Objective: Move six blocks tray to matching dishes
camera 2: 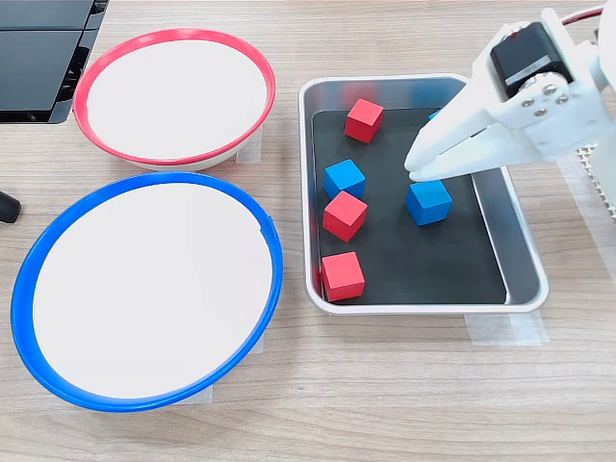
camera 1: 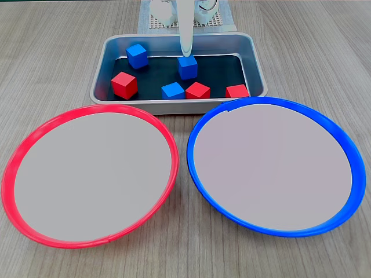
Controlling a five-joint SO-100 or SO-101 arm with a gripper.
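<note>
A fixed view shows the claw (camera 2: 416,173) hanging just above a blue block (camera 2: 429,202) inside the tray (camera 2: 525,258). The block sits right under its tips. The arm leans in from the right, pointing down. The claw looks almost closed and holds nothing. Both dishes are empty.

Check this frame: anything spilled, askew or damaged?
Nothing stands out. All six blocks sit inside the tray, both dishes are bare, and the tool hangs over a blue block. Tape holds the tray's corners.
</note>
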